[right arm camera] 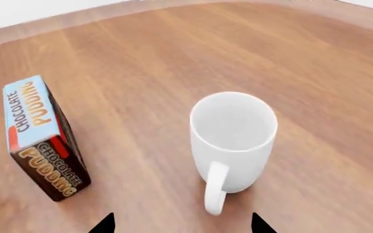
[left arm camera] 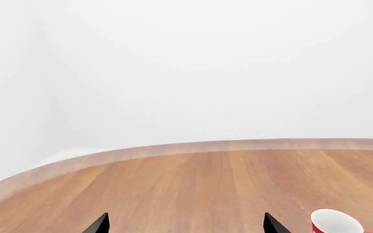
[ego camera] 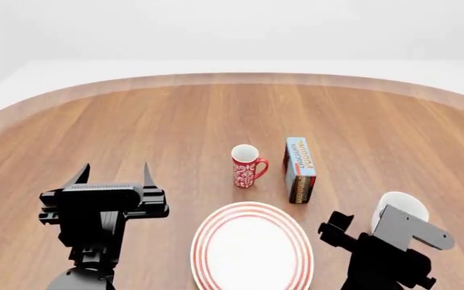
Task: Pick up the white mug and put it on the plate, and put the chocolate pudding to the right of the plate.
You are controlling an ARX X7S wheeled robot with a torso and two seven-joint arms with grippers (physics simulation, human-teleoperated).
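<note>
The white mug (right arm camera: 233, 141) stands upright on the table with its handle toward my right gripper (right arm camera: 181, 224), which is open just short of it. In the head view the white mug (ego camera: 400, 206) is partly hidden behind the right gripper (ego camera: 353, 232). The chocolate pudding (ego camera: 299, 169) stands on its side to the left of the mug and beyond the plate (ego camera: 252, 248); it also shows in the right wrist view (right arm camera: 41, 138). My left gripper (ego camera: 113, 175) is open and empty, left of the plate, fingertips (left arm camera: 99, 224) over bare wood.
A red mug with white pattern (ego camera: 246, 166) stands upright just left of the pudding, beyond the plate; its rim shows in the left wrist view (left arm camera: 335, 223). The round wooden table (ego camera: 135, 121) curves away to a pale raised edge at the far side.
</note>
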